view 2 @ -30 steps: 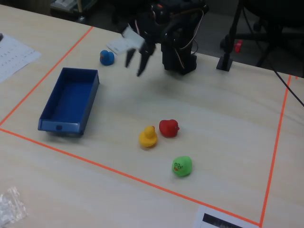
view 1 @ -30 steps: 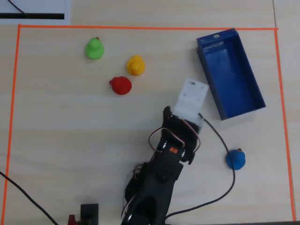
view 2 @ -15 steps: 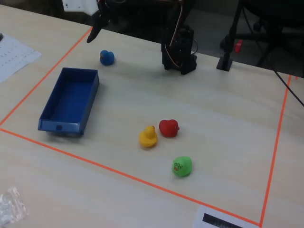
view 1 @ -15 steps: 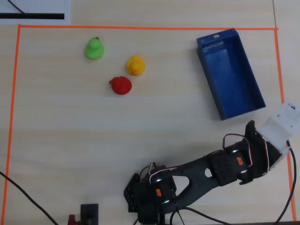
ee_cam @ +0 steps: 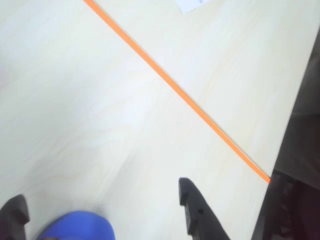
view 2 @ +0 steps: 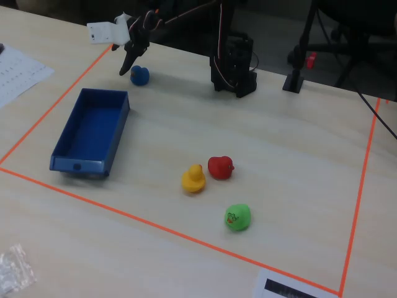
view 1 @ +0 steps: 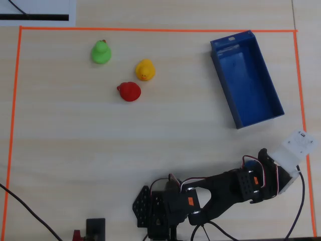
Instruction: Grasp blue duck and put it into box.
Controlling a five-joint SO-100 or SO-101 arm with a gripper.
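The blue duck sits on the tabletop just beyond the far short end of the box in the fixed view, apart from it, and inside the orange tape line. The pincer hangs directly over the duck with its fingers spread wide — in the wrist view the blue duck lies between the two dark fingertips, touching neither. Well apart on the tabletop stand the yellow duck and red duck close together, the green duck near them.
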